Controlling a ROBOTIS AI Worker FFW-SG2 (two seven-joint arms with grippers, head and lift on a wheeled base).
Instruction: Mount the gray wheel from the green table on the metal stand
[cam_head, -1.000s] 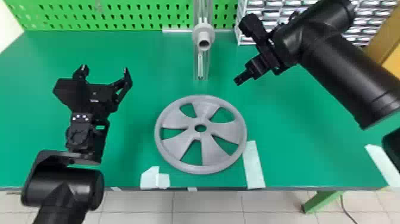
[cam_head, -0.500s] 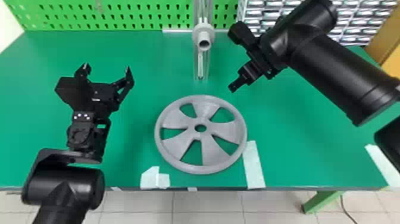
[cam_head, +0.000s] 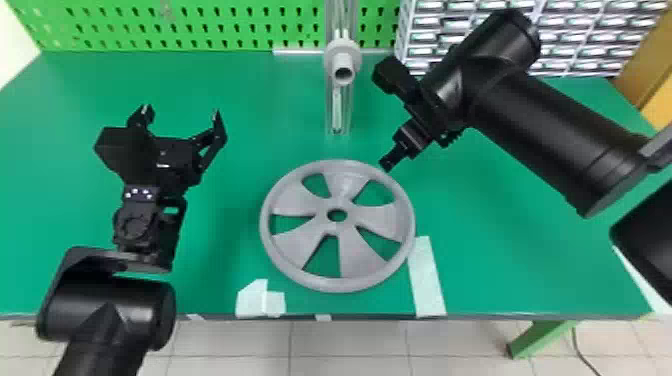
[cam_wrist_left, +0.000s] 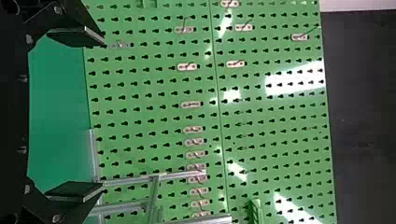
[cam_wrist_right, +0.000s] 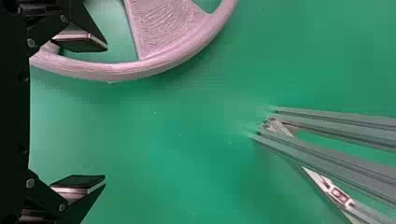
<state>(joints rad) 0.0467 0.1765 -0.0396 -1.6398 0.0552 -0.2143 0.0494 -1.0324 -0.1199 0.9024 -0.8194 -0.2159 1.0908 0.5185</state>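
Note:
The gray wheel (cam_head: 350, 255) lies flat on the green table (cam_head: 225, 225) near its front edge. Behind it stands the metal stand (cam_head: 336, 105) with a gray round hub on it. My left gripper (cam_head: 181, 112) is parked open over the table's left part; in the left wrist view the left gripper (cam_wrist_left: 100, 114) has nothing between its fingers. My right gripper (cam_head: 386, 164) is at the wheel's back right rim. In the right wrist view the right gripper (cam_wrist_right: 105, 112) stands open, one finger over the wheel (cam_wrist_right: 173, 49), the other over bare table outside the rim.
A green pegboard (cam_head: 175, 25) runs along the table's back, with a rack of small drawers (cam_head: 575, 30) at the back right. White tape pieces (cam_head: 427, 280) are stuck near the front edge. Bars of the stand (cam_wrist_right: 345, 130) reach into the right wrist view.
My right arm has come left and toward the front, bringing its gripper from beside the stand down to the wheel's back right rim. The left arm has barely moved, and the wheel lies where it was.

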